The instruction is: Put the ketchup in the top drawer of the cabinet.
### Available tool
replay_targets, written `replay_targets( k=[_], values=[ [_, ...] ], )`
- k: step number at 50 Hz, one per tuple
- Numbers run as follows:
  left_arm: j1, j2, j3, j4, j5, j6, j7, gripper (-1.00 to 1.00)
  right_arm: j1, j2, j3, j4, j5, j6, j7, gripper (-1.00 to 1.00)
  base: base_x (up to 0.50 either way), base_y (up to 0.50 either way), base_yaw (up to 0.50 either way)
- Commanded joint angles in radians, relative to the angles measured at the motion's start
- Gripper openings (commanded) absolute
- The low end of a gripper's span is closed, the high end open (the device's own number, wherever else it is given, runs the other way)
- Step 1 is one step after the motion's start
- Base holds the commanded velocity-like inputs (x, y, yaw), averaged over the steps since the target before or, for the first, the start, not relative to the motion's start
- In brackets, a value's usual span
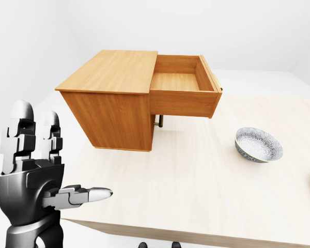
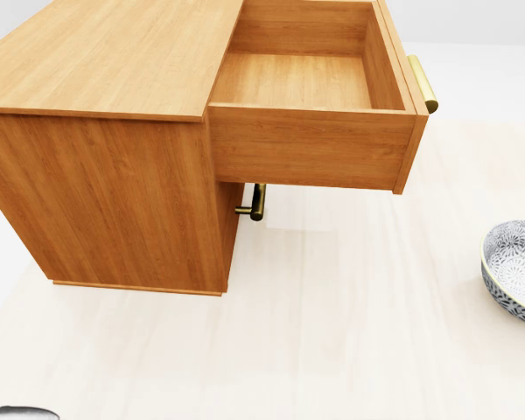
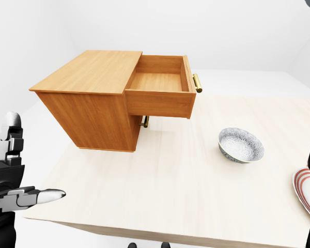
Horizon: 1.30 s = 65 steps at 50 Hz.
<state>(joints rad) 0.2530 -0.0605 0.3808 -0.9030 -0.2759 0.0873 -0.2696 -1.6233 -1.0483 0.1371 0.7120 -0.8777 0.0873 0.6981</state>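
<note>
left hand [image 1: 33, 175] stands raised at the lower left of the left-eye view, palm up, its two fingers [image 1: 26, 129] straight and upright and the thumb [image 1: 88, 195] stretched sideways toward the right; the fingers are spread apart and clamp nothing. it hovers at the table's [image 1: 196, 196] left near corner, well apart from the cabinet [image 1: 111, 101] that sits up and to the right of it on the tabletop.

top drawer [image 2: 311, 105] is pulled fully out toward the view's right, open at the top, and its wooden inside shows bare boards only. a brass handle [image 2: 423, 83] runs along its right-hand face. a second brass handle [image 2: 255, 203] shows beneath it, on the shut lower drawer.

ketchup does not show in any of the three views, so its place relative to the hand cannot be told.

right of the cabinet, apart from it, a patterned bowl [image 3: 241, 145] rests on the table. farther right, at the edge of the right-eye view, lies a plate [image 3: 307, 191] with red rings, partly cut off. a dark shape at that same right edge is likely part of the right arm, but its hand is out of sight.
</note>
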Motion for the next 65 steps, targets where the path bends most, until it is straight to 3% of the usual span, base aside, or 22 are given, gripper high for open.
replay_targets(
  k=[1,7,25,47,65],
  values=[
    [0.000,0.001,-0.006,0.000,0.003,0.000,0.002,1.00,-0.380,0.233,-0.121,0.450,-0.344,0.000,0.000,-1.00,0.00,0.00,0.00],
    [-0.001,0.002,-0.002,-0.001,-0.002,0.000,0.002,1.00,-0.440,0.299,-0.172,0.527,-0.356,0.000,0.000,-1.00,0.00,0.00,0.00],
    [-0.006,0.005,-0.008,0.011,0.003,0.000,0.004,1.00,-0.458,0.380,-0.210,0.583,-0.244,0.000,0.000,-1.00,0.00,0.00,0.00],
    [0.002,0.002,-0.005,0.005,0.000,0.000,-0.001,1.00,-0.434,0.395,-0.187,0.595,-0.171,0.000,0.000,-1.00,0.00,0.00,0.00],
    [0.003,0.001,-0.010,-0.001,0.002,0.000,-0.002,1.00,-0.411,0.382,-0.232,0.601,-0.061,0.000,0.000,-1.00,0.00,0.00,0.00]
  ],
)
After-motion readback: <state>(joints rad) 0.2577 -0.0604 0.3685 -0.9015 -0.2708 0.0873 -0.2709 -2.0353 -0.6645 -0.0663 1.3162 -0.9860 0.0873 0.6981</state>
